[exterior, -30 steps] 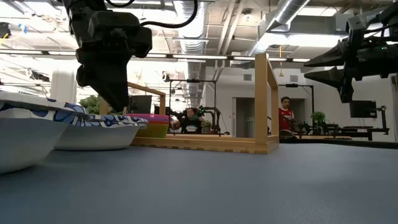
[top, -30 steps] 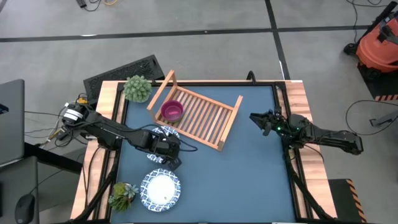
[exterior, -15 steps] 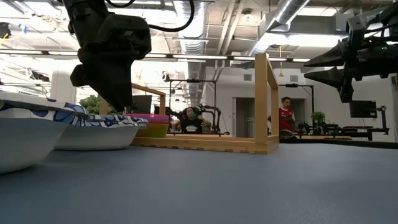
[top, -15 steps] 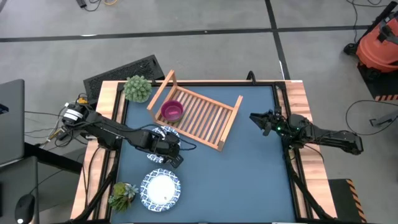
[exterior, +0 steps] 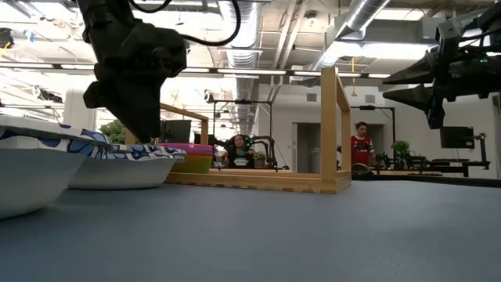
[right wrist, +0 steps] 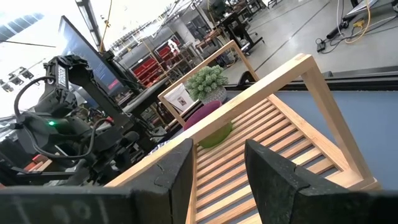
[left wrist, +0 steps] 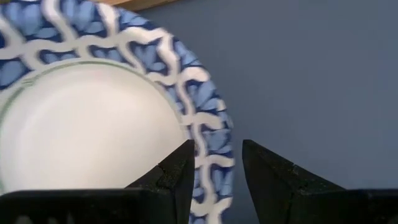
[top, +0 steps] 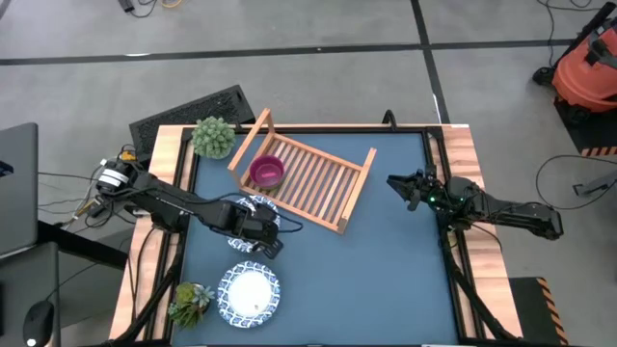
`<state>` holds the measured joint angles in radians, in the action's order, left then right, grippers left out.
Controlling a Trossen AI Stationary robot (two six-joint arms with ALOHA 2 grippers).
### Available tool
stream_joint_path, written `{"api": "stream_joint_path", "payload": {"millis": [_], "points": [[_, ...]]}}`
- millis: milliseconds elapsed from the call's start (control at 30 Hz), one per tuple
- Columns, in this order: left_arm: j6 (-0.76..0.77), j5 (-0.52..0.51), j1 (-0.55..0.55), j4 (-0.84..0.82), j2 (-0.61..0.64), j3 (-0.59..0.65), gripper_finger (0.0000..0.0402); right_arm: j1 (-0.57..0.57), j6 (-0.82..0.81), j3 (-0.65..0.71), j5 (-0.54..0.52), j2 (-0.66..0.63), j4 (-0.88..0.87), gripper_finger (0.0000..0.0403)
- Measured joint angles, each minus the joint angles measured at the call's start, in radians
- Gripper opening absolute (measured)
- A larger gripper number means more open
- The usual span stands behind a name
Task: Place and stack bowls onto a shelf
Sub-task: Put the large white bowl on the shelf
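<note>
High view: the left gripper (top: 262, 234) sits over the near edge of a blue-rimmed white bowl (top: 253, 208) lying on the table (top: 386, 270) just beside the shelf (top: 318, 178); against the frames of the previous second its head has turned slightly while the bowl has not shifted, which suggests a grasp being aligned rather than a lift begun. A second blue-rimmed bowl (top: 250, 293) lies nearer the table's front edge, a magenta bowl (top: 267, 172) rests on the shelf slats, and two potted plants (top: 213, 136) stand at the left side. The right gripper (top: 403, 187) waits well apart at the right of the table. Low view: the left arm's dark head (exterior: 133, 63) hangs over the rim of the farther patterned bowl (exterior: 125, 168), no lower but further rotated than a second ago; the right gripper (exterior: 411, 82) hangs above the table with its fingers spread. Left wrist view: the two fingers (left wrist: 180, 171) stand narrowly apart astride the patterned rim (left wrist: 208, 140), one inside the bowl and one outside, not yet visibly clamped; the next step is judged to be closing on the rim. Right wrist view: the parted fingers (right wrist: 180, 168) frame the shelf (right wrist: 280, 124), where the magenta bowl (right wrist: 202, 112) lies, with something green (right wrist: 217, 134) just beside it.
</note>
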<state>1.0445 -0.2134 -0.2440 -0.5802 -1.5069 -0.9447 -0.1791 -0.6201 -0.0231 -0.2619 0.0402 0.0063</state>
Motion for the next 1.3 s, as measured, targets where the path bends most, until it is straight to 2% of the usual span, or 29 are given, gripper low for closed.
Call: {"api": "stream_joint_path", "payload": {"millis": [367, 633, 1167, 1300], "points": [[-0.008, -0.011, 0.002, -0.028, -0.009, -0.001, 0.0119, 0.0, 0.0, 0.0, -0.001, 0.0, 0.0, 0.0171], [-0.064, 0.093, 0.002, 0.034, -0.082, -0.001, 0.0119, 0.0, 0.0, 0.0, -0.002, 0.001, 0.0, 0.0171], [-0.055, 0.103, 0.006, 0.022, -0.077, -0.001, 0.0119, 0.0, 0.0, 0.0, -0.002, 0.011, 0.0, 0.0171], [-0.054, 0.112, 0.009, 0.022, -0.077, -0.001, 0.0105, 0.0, 0.0, 0.0, -0.002, 0.013, 0.0, 0.0171]]}}
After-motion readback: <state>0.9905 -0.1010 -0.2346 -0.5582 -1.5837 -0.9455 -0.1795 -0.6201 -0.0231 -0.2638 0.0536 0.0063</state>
